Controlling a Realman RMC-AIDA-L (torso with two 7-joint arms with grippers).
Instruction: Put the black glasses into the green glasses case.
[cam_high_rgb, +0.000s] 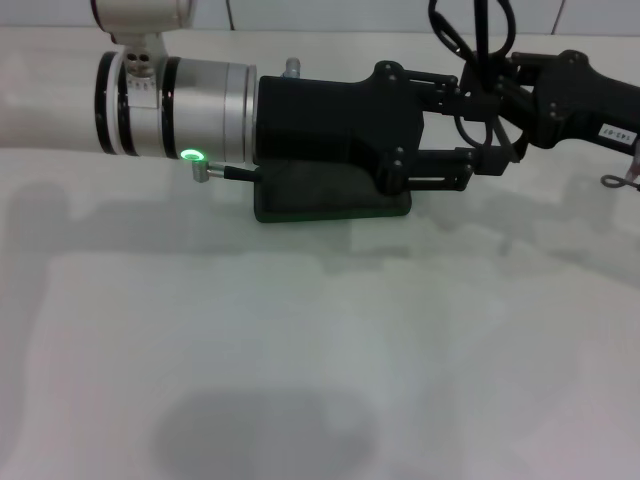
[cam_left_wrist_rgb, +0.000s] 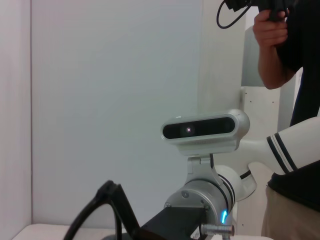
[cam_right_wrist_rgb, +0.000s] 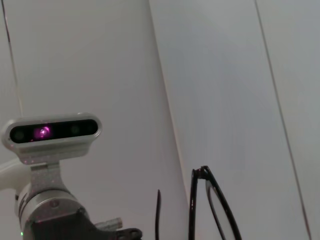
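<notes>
Left arm reaches across the white bench (cam_high_rgb: 300, 350) from the left, its black left gripper (cam_high_rgb: 478, 135) pointing right, right above the dark green rectangular glasses case (cam_high_rgb: 330, 200), which lies flat on the bench and is mostly hidden under the gripper body. Right gripper (cam_high_rgb: 505, 130) comes in from the right; the two meet tip to tip past the case's right end. Can't tell if either is clenched or released. Thin black-framed glasses (cam_right_wrist_rgb: 210, 210) show in both wrist views, held upright between the grippers w/ temple arms (cam_left_wrist_rgb: 100, 210) sticking up; which gripper grasps them is unclear.
</notes>
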